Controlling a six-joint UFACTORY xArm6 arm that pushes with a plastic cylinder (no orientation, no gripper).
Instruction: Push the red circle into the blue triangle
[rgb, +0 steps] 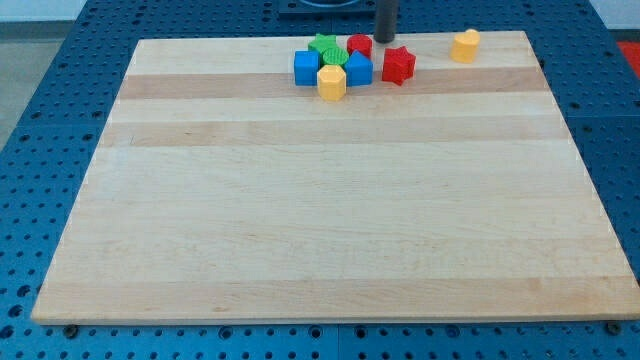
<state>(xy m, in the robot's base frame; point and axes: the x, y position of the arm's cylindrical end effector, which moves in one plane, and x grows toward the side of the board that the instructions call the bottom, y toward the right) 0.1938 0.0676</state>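
On a pale wooden desk (330, 200), the dark rod's tip (384, 40) sits just right of the red circle block (359, 45), which touches the blue triangle block (359, 69). No jaws exist. Risk: shoving scatters the neighbouring green block (324, 46) and red star block (398, 65).

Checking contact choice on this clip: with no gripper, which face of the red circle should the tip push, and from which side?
Probably its face toward the view's top right. The red circle sits just above the blue triangle, almost touching, so a short push toward the view's bottom should do. My tip stands just to the view's right of it, between it and the red star.
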